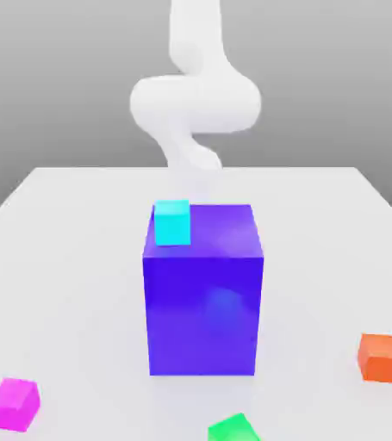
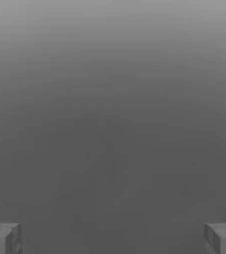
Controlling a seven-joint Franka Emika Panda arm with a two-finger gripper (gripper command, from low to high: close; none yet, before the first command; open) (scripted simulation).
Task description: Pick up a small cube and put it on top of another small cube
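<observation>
A small cyan cube [image 1: 172, 222] rests on the top face of a large blue block [image 1: 202, 293], at the corner toward the exterior view's left. Three more small cubes lie on the white table [image 1: 61, 258]: a magenta cube [image 1: 14, 404] at the front left, a green cube [image 1: 233, 428] at the front edge, and an orange cube [image 1: 380, 357] at the front right. My white arm [image 1: 195, 103] curls up behind the blue block. In the hand view my gripper [image 2: 113, 239] is open, its fingertips [image 2: 3, 238] wide apart with only plain grey background between them.
The large blue block stands tall in the middle of the table, between the arm and the small cubes at the front. Bare table surface stretches on both sides of it.
</observation>
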